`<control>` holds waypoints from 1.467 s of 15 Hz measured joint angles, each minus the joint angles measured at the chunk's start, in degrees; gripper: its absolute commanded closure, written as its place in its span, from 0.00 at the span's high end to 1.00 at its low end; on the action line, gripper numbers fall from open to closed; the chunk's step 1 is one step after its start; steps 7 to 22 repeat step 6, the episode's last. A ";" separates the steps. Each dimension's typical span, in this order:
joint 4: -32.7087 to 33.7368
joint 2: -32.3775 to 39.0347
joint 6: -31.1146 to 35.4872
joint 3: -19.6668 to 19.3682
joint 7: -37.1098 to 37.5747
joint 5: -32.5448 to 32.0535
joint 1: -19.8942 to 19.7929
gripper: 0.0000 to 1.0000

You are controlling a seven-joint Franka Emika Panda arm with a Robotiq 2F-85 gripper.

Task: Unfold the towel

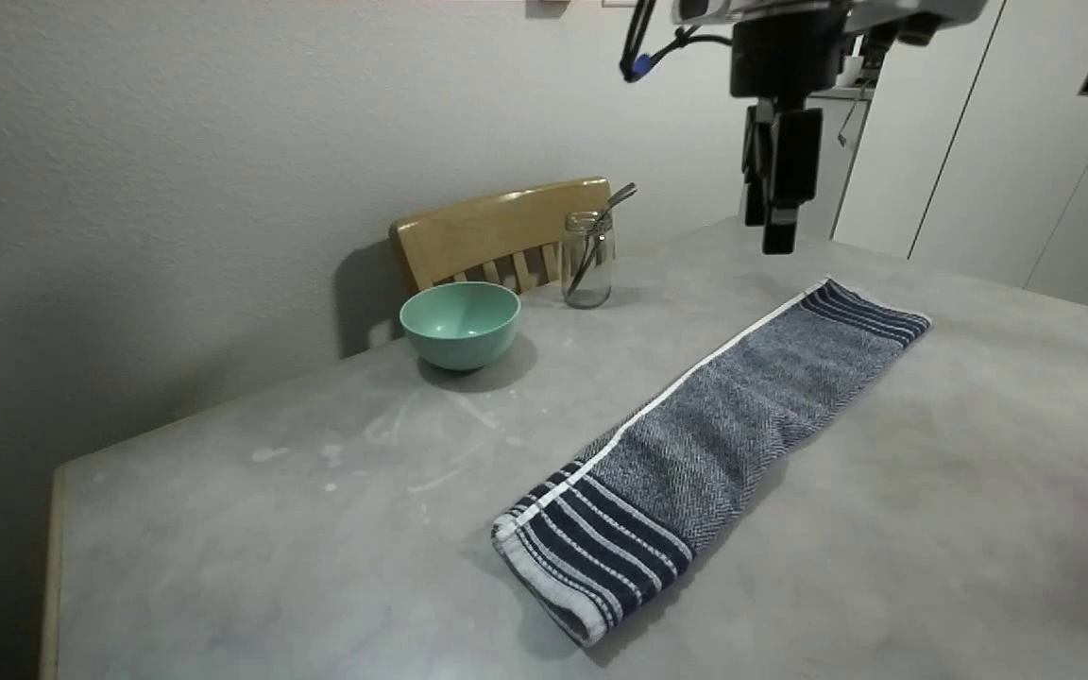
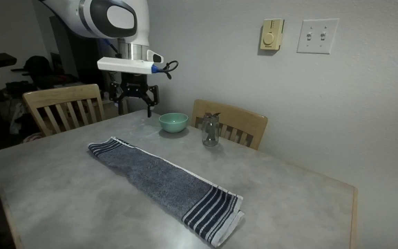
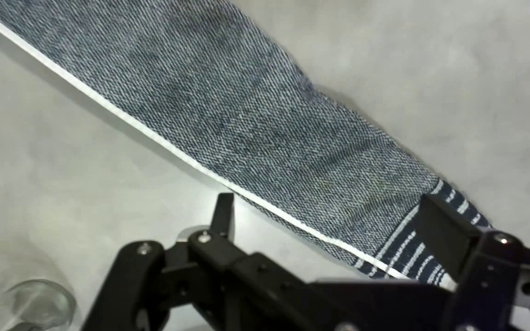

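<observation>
Slate-blue with navy-and-white striped ends, the towel (image 2: 157, 176) lies as a long, narrow folded strip well inside the edges of the grey table (image 2: 288, 207), roughly parallel to the wall-side one; near that edge stand a teal bowl (image 1: 461, 331) and a glass jar (image 1: 601, 271) of utensils (image 1: 621, 195). Above the table, apart from the towel, hangs the Robotiq gripper (image 2: 135, 110), its fingers (image 3: 223, 214) spread wide, gripping nothing.

1. The towel (image 1: 723, 425) was flecked blue-grey, with white along one long edge and navy bands at its ends crossed by pale stripes.
2. The bowl (image 2: 173, 124) was plain teal.
3. The table (image 1: 298, 586) was mottled grey, its rim (image 2: 353, 214) tan.
4. The gripper (image 2: 135, 111) was black.
5. The chairs (image 2: 62, 92) were honey-brown.
</observation>
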 measured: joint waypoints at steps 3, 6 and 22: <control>-2.36 -3.73 -0.17 -1.32 -1.84 -0.07 -0.83 1.00; -2.15 -2.64 -0.11 -1.08 -1.36 -0.07 -0.10 1.00; -2.15 -2.64 -0.11 -1.08 -1.36 -0.07 -0.10 1.00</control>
